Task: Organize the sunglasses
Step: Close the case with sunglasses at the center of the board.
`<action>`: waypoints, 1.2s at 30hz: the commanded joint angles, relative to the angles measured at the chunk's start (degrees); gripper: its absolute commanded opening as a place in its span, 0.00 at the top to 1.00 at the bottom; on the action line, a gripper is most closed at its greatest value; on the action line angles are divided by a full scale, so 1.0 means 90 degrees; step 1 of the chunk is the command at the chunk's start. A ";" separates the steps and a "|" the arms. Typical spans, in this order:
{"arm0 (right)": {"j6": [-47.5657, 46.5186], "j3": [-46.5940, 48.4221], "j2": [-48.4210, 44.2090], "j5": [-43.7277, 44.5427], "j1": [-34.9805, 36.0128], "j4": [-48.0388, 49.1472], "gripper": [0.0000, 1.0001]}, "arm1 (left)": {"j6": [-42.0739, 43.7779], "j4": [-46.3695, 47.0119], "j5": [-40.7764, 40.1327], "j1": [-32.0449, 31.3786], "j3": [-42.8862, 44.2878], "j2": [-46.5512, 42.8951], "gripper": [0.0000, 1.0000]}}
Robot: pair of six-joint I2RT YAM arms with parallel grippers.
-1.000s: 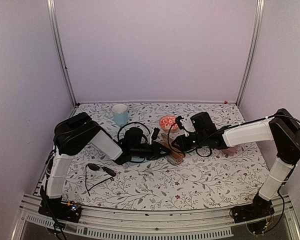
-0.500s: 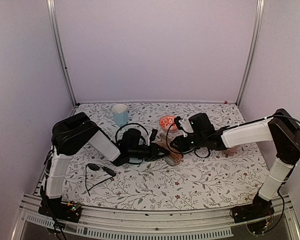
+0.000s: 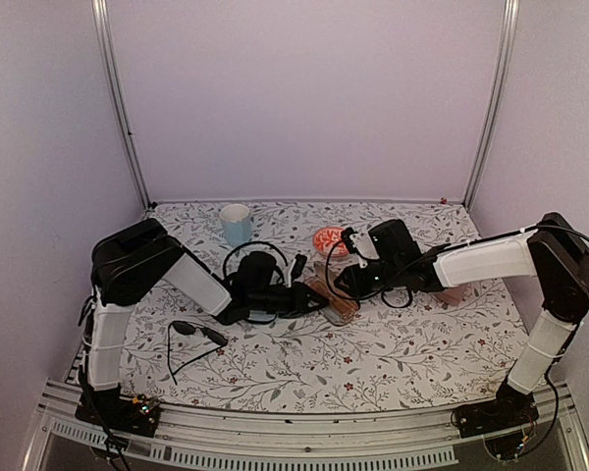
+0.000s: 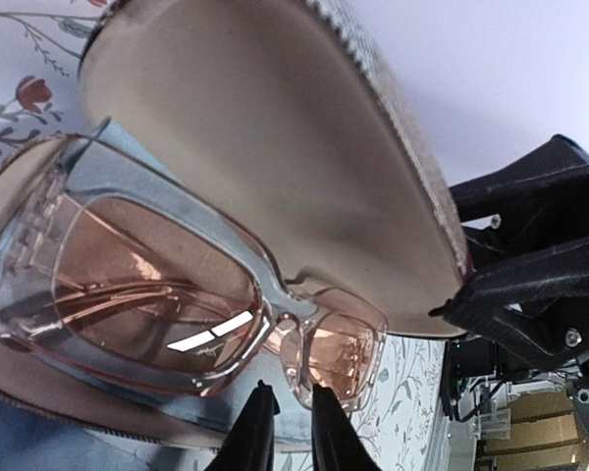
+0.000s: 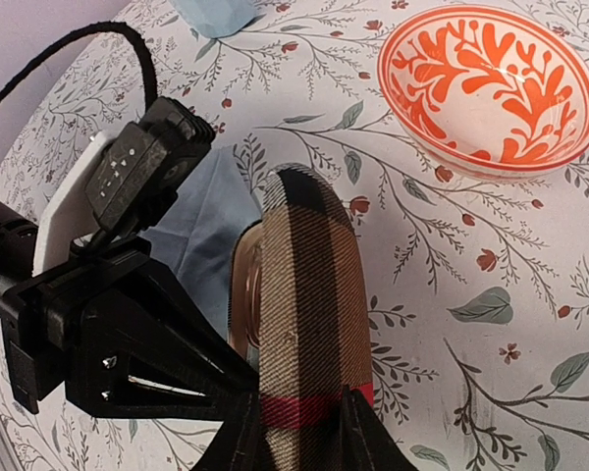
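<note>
The pinkish see-through sunglasses [image 4: 167,294] lie in the open brown case [image 4: 275,167], over a blue cloth. My left gripper [image 4: 291,386] is slightly open and empty, just in front of the sunglasses. My right gripper [image 5: 299,392] is shut on the plaid lid of the case [image 5: 304,275] at its red band and holds it raised. Seen from above, both grippers meet at the case [image 3: 340,306] mid-table, the left gripper [image 3: 309,296] on its left and the right gripper [image 3: 346,285] on its right. The black sunglasses [image 3: 198,334] lie apart at the front left, arms unfolded.
An orange patterned bowl [image 3: 328,240] stands just behind the case, and a light-blue cup [image 3: 236,224] at the back left. A pink case [image 3: 455,292] shows partly under my right forearm. Cables loop over the left wrist.
The left arm's upper links have shifted a little to the left, and both grippers with the case have edged slightly left. The right grip is unchanged.
</note>
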 commanded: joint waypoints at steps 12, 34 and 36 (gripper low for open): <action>-0.0063 0.0008 0.0132 -0.0165 0.0032 -0.0814 0.73 | 0.0536 -0.0743 -0.0516 -0.0054 -0.0821 -0.0978 0.68; -0.0114 0.0345 0.0052 -0.0095 0.0017 -0.1158 0.57 | 0.0595 -0.0666 -0.0460 -0.0021 -0.0209 -0.0320 0.66; -0.0122 0.0384 0.0005 -0.0064 0.0012 -0.1207 0.56 | 0.0594 -0.0667 -0.0459 -0.0019 -0.0192 -0.0316 0.67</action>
